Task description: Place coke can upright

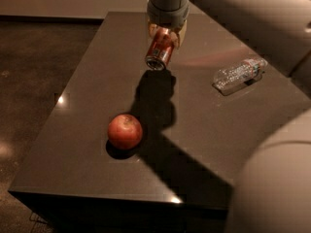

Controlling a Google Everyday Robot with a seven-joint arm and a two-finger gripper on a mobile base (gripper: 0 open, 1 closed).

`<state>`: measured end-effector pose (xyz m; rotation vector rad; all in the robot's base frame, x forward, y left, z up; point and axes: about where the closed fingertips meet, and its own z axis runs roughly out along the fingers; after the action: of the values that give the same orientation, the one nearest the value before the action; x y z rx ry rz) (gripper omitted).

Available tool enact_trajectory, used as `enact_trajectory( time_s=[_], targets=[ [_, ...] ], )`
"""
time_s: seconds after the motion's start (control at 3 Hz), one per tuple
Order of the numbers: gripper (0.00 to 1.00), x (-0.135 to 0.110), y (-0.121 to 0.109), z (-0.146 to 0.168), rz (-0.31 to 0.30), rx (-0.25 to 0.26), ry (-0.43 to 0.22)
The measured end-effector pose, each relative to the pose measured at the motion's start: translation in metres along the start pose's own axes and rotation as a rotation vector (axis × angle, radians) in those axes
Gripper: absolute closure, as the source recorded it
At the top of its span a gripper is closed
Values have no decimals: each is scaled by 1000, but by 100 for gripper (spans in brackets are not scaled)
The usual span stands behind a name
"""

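The coke can (pixel 160 50) is red with a silver end that faces the camera. It hangs tilted in the air above the dark table (pixel 87 81), over the far middle part. My gripper (pixel 166 33) comes down from the top of the view and is shut on the can's upper part, one finger on each side. The can casts a dark shadow on the table just below it.
A red apple (pixel 125 131) sits on the table nearer the front left. A clear plastic water bottle (pixel 239 75) lies on its side at the right. My arm's large white body (pixel 272 188) fills the lower right and top right.
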<state>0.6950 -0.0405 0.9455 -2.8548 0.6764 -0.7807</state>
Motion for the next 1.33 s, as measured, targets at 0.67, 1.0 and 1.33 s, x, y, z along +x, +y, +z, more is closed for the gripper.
enact_trajectory(
  time_s=[0.67, 1.0, 1.33],
  targets=[
    [100, 5, -18, -16, -96, 146, 168],
    [100, 12, -28, -23, -118, 216, 254],
    [100, 12, -28, -23, -118, 216, 254]
  ],
)
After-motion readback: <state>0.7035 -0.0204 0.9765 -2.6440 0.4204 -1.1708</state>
